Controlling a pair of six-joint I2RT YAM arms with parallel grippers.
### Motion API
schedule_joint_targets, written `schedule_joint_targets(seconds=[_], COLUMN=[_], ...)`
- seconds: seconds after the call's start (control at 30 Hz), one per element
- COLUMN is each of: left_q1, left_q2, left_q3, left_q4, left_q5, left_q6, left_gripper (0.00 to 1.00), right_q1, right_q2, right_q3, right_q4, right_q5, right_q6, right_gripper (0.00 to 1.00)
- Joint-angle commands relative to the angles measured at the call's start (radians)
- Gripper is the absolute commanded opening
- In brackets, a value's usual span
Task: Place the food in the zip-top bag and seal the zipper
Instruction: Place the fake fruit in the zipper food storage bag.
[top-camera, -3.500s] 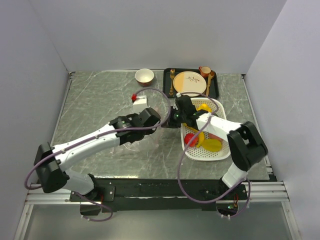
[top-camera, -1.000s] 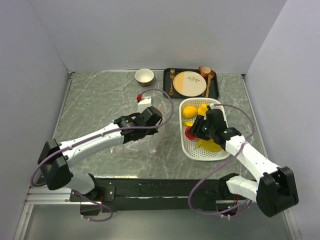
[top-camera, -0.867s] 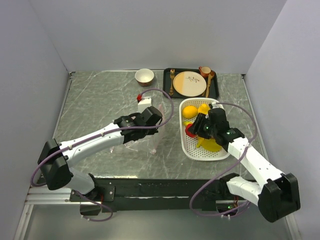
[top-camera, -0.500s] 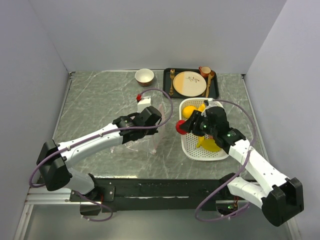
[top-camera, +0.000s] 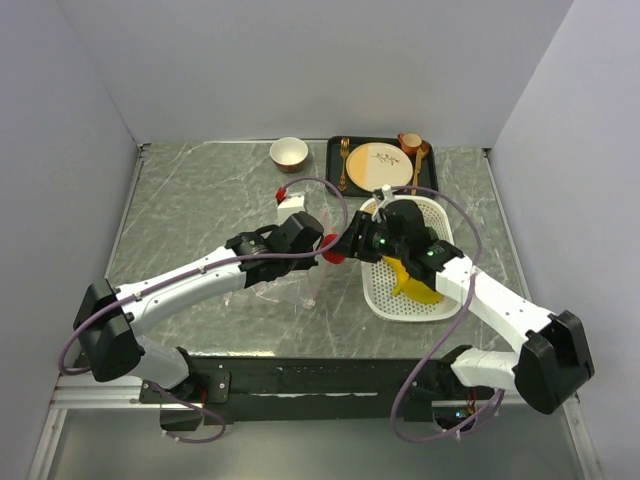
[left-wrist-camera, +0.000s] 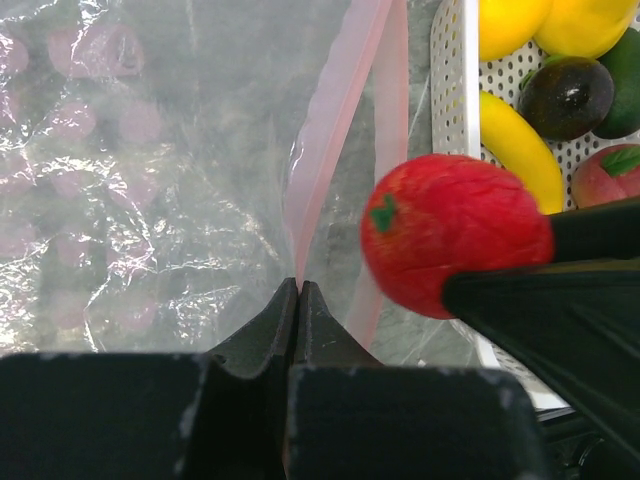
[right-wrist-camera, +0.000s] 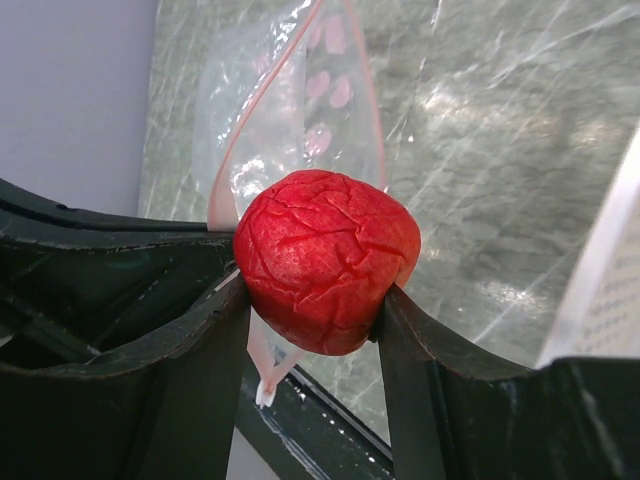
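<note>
My right gripper (right-wrist-camera: 312, 296) is shut on the red tomato (right-wrist-camera: 325, 260) and holds it in the air at the mouth of the zip-top bag (right-wrist-camera: 300, 95). My left gripper (left-wrist-camera: 297, 286) is shut on the pink zipper (left-wrist-camera: 335, 130), which stands apart in two strips. In the top view the tomato (top-camera: 331, 254) hangs between the two grippers, just right of the clear bag (top-camera: 285, 285). More food lies in the white basket (left-wrist-camera: 452, 100): a banana (left-wrist-camera: 520, 150), a dark purple ball (left-wrist-camera: 565, 95), a peach (left-wrist-camera: 605, 175) and yellow round ones (left-wrist-camera: 510, 20).
The white basket (top-camera: 440, 305) sits right of the bag. Behind it is a black tray (top-camera: 432, 180) with a beige plate and cutlery. A small bowl (top-camera: 289, 153) stands at the back, and a white block with a red knob (top-camera: 289, 203) sits on my left arm.
My right gripper has lifted the red tomato out of the basket and carried it left to the bag's mouth. The left arm has held still on the zipper.
</note>
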Motion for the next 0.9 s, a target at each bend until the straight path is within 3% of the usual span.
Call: schedule_joint_targets(seconds=[0.0, 0.57, 0.87], left_q1=[-0.001, -0.001, -0.001], left_q2=[0.007, -0.048, -0.094], left_q3=[0.027, 0.026, 0.041], left_q4=[0.031, 0.037, -0.007], left_q5=[0.005, 0.037, -0.023], left_q6=[0.032, 0.011, -0.003], left_gripper=[0.01, 0.01, 0.01], right_q1=[0.029, 0.089, 0.092], right_q2=[0.053, 0.214, 0.15], right_q3=[0.072, 0.181, 0.182], right_q4=[0.055, -0.048, -0.022], right_q5=[-0.033, 0.048, 0.058], right_q6=[0.001, -0.071, -0.103], right_gripper=[0.28, 0.33, 0.64])
